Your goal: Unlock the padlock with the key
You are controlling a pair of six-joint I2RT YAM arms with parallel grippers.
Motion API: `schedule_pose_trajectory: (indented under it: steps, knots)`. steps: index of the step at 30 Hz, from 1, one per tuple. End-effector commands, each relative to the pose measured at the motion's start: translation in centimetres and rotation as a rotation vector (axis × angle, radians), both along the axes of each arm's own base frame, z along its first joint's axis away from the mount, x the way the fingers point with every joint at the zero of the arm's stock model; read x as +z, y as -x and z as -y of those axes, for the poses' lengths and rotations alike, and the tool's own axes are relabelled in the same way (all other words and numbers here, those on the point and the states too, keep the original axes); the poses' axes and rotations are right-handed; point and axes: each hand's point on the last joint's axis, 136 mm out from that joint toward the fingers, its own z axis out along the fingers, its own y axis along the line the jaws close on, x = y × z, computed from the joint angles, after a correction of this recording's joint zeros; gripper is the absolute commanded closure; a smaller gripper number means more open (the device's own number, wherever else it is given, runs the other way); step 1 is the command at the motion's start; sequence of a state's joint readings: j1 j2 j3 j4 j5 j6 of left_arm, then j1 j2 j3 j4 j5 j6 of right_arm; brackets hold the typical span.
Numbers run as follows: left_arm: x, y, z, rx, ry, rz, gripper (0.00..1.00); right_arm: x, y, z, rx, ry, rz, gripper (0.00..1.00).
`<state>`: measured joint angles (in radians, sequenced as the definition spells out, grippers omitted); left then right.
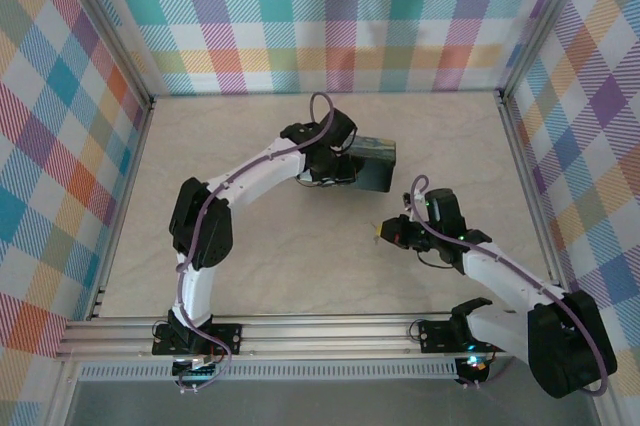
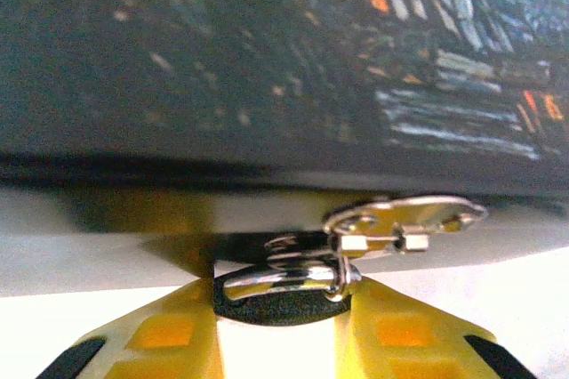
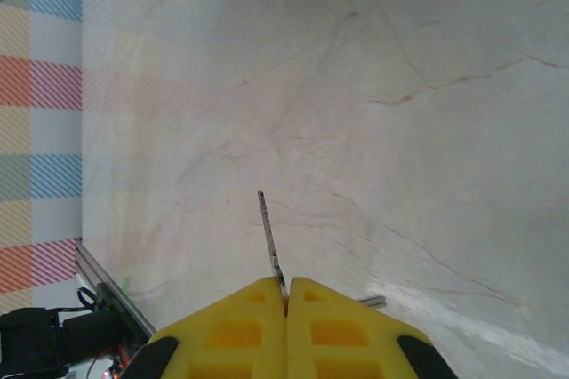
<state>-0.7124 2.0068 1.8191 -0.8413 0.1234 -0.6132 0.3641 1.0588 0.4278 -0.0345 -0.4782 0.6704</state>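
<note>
Right hand tight on key, blade out past fingertips; left hand around padlock.

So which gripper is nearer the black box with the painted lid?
Left. The left gripper is against the black box, gripping its black padlock; the right gripper hangs apart, pinching the thin silvery key.

The box sits on the table, toward its far middle, with the left gripper at its front side, clamped around the padlock below the box's edge. Nearer and to the right, apart from the box, the right gripper pinches the key.
</note>
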Motion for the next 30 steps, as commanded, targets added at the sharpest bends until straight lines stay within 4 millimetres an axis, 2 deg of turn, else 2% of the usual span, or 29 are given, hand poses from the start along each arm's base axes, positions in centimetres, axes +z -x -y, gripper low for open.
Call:
schedule_pose_trajectory:
  steps: [1,7,17,30]
  knots:
    - [4.3,1.2,0.2,0.022,0.155,-0.070,0.92,3.1,-1.8,-0.9,-0.008,-0.062,0.102,1.00]
    - [4.8,1.6,-0.2,0.127,0.262,-0.160,0.96,5.5,-2.1,-1.8,0.011,-0.124,0.171,1.00]
    - [5.9,2.2,0.4,0.255,0.381,-0.244,0.98,9.1,-3.3,-3.9,0.025,-0.173,0.234,1.00]
    - [7.2,2.9,0.4,0.363,0.460,-0.276,0.99,9.3,-5.1,-4.6,0.001,-0.150,0.207,1.00]
